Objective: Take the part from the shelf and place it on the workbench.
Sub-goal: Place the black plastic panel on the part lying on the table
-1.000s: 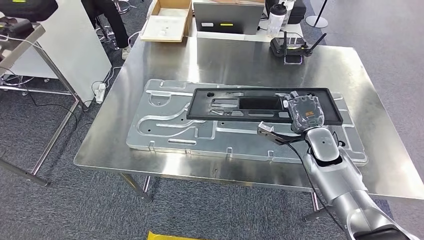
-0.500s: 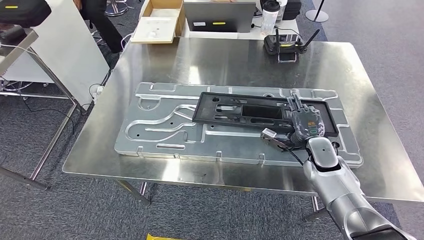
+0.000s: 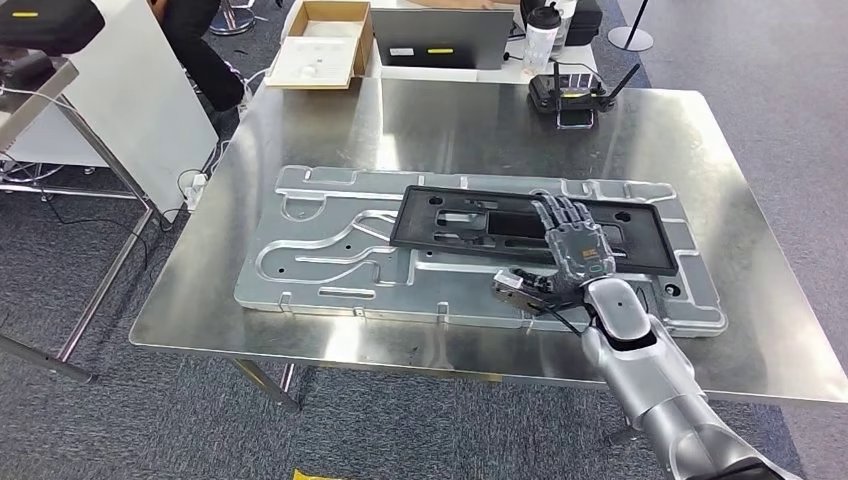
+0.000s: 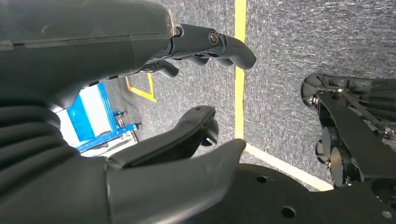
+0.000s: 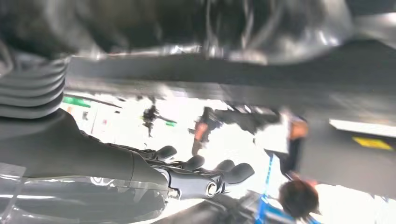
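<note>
We see the black rectangular frame part [image 3: 520, 226] lying flat on the large stamped metal panel [image 3: 330, 250], which itself rests on the steel workbench [image 3: 460, 120]. The part sits toward the right half of the panel, its long side running across the bench, slightly skewed to the panel's edges.

Our right hand [image 3: 572, 250] is stretched out flat above the part's right portion, palm down, with the fingers [image 3: 558, 212] spread apart and extended; it grips nothing. We cannot tell whether the fingertips touch the part or hover just over it. The thumb [image 3: 520, 284] points toward the left over the panel's near edge. In the right wrist view the same hand [image 5: 187, 175] shows its fingers straight and side by side, with the picture too blurred for anything more.

In the left wrist view our left hand [image 4: 201, 88] hangs over grey carpet with yellow floor tape [image 4: 240, 70]; its fingers are loosely curved and apart from the thumb, holding nothing.

At the far edge of the workbench we see a black router with antennas [image 3: 574, 90]. Beyond the bench stand a white bottle with a dark cap [image 3: 541, 32], an open cardboard box [image 3: 318, 50] and a grey laptop [image 3: 440, 38]. A person's dark trouser leg [image 3: 200, 60] is near the top left, beside a white partition [image 3: 140, 90].
</note>
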### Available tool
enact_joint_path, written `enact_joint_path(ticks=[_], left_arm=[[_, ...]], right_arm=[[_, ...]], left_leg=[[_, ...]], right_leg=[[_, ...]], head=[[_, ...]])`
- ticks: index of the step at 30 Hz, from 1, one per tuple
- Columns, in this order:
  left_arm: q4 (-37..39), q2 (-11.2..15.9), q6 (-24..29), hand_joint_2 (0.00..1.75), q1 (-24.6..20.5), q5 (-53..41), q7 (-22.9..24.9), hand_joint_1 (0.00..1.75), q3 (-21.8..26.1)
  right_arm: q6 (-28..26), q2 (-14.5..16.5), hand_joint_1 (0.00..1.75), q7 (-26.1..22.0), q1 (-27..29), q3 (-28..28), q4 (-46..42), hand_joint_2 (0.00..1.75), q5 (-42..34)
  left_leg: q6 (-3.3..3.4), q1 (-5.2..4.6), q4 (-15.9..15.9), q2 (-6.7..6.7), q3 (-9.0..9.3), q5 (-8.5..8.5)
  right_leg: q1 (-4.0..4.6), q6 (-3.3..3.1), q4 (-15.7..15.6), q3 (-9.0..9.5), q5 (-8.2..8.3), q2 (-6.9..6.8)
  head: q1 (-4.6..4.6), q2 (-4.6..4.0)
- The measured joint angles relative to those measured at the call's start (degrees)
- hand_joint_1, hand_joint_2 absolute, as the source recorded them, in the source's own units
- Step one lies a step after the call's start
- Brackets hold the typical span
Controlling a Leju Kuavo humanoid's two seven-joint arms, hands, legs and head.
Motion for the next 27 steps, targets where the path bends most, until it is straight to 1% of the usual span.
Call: enact_joint_path(ticks=[6,11,16,18,19,21,22,23,24,25,26,27], left_arm=[[0.0,-0.07,0.1,0.0,-0.01,0.02,0.0,0.0,0.18],[0.0,-0.1,0.12,0.0,0.0,0.01,0.0,0.0,0.59],[0.0,-0.1,0.16,0.0,0.01,-0.02,-0.01,0.0,0.91],[0.0,-0.1,0.17,0.0,-0.02,-0.06,-0.02,0.0,0.91],[0.0,-0.1,0.17,0.0,-0.01,-0.1,-0.02,0.0,0.91],[0.0,-0.13,0.17,0.0,0.0,-0.2,0.02,0.0,0.91],[0.0,-0.17,0.17,0.0,-0.02,-0.25,0.05,0.0,0.91],[0.0,-0.24,0.17,0.0,-0.05,-0.3,0.09,0.0,0.91],[0.0,-0.3,0.17,0.0,-0.07,-0.35,0.13,0.0,0.91],[0.0,-0.35,0.17,0.0,-0.07,-0.4,0.15,0.0,0.91],[0.0,-0.38,0.17,0.0,-0.06,-0.45,0.17,0.0,0.91],[0.0,-0.4,0.17,0.0,-0.04,-0.49,0.17,0.0,0.9]], right_arm=[[1.93,1.23,0.0,0.42,0.88,3.54,-10.24,0.0,0.04],[2.14,1.64,0.0,0.23,1.1,5.53,-14.05,0.0,0.03],[1.96,2.37,0.0,-0.47,2.04,8.63,-18.38,0.0,0.44],[1.98,2.69,0.0,-0.56,2.37,9.69,-19.77,0.0,0.65],[1.99,2.81,0.0,-0.56,2.44,10.04,-20.31,0.0,0.69],[2.06,2.97,0.0,-0.56,2.47,10.41,-21.14,0.0,0.71],[2.15,3.0,0.0,-0.56,2.44,10.52,-21.38,0.0,0.71],[2.28,3.0,0.0,-0.56,2.43,10.6,-21.51,0.0,0.7],[2.41,3.0,0.0,-0.56,2.49,10.69,-21.55,0.0,0.69],[2.53,3.0,0.0,-0.56,2.62,10.83,-21.55,0.0,0.68],[2.59,3.0,0.0,-0.56,2.84,10.97,-21.54,0.0,0.67],[2.61,3.0,0.0,-0.56,3.08,11.1,-21.51,0.0,0.67]], left_leg=[[0.0,-0.02,0.01,0.0,0.0,-0.02],[0.0,-0.03,0.04,-0.01,-0.02,-0.02],[0.38,-0.19,0.47,-0.01,-0.2,-0.21],[0.58,-0.26,0.64,-0.02,-0.31,-0.22],[0.74,-0.31,0.66,-0.04,-0.32,-0.08],[1.21,-0.18,-0.22,0.07,-0.05,0.84],[1.52,-0.02,-0.91,0.18,0.16,1.47],[1.82,0.17,-1.56,0.33,0.26,2.03],[2.05,0.3,-1.83,0.48,0.27,2.38],[2.23,0.29,-1.88,0.5,0.03,2.53],[2.32,0.29,-1.68,0.54,-0.28,2.59],[2.3,0.3,-1.36,0.53,-0.61,2.58]], right_leg=[[-0.01,0.02,-0.02,0.0,-0.02,-0.02],[-0.02,0.03,-0.03,0.02,-0.01,-0.02],[-0.23,0.32,-0.13,-0.03,0.15,0.0],[-0.32,0.55,-0.18,-0.03,0.26,-0.03],[-0.38,0.78,-0.31,0.02,0.44,-0.04],[-0.32,1.37,-0.61,0.16,0.64,0.0],[-0.24,1.61,-0.18,-0.05,0.03,0.0],[-0.16,1.76,1.35,-0.68,-1.34,0.0],[-0.2,1.85,4.09,-1.79,-3.29,-0.03],[-0.2,1.94,7.57,-3.17,-5.29,-0.03],[-0.29,2.08,10.99,-4.46,-6.74,-0.03],[-0.41,2.22,13.09,-5.15,-7.17,-0.05]], head=[[-0.01,-0.01],[0.0,-0.02],[-0.01,-0.02],[-0.01,-0.02],[-0.01,-0.02],[-0.01,-0.02],[0.01,-0.01],[0.02,-0.01],[0.02,-0.01],[0.03,-0.01],[0.02,-0.02],[0.02,-0.02]])
